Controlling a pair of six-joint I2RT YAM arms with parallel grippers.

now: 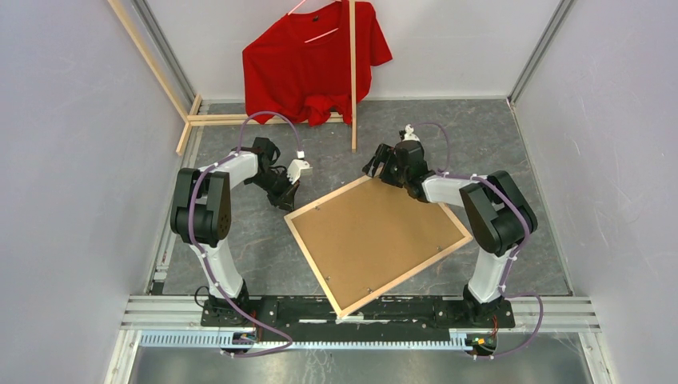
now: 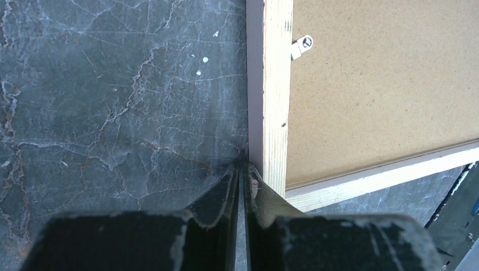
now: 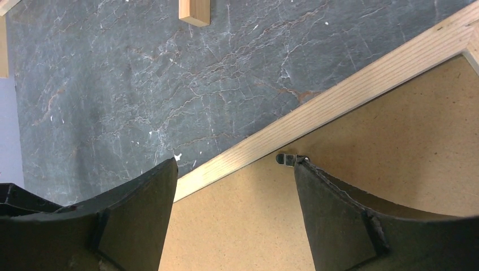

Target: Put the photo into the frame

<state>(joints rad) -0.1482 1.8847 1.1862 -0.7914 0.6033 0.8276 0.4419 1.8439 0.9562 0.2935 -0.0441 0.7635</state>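
The large, thin rectangular frame of pale bare wood (image 1: 313,264) lies flat, back upward, on the dark veined tabletop (image 3: 141,84). It is filled by a plain brown fibreboard backing sheet (image 1: 380,240). The photo is not seen and may lie beneath that sheet. The frame is judged light and stiff, though its thin rails could flex, so it is best taken by a rail or corner. The left gripper (image 2: 243,169) is held low with its jaws pressed together on nothing. A frame corner lies just ahead of its tips, but contact cannot be confirmed. The right gripper (image 3: 236,166) is pitched downward and spread wide, with a rail passing between the fingers and a small metal retaining tab (image 3: 287,159) just beside one fingertip.
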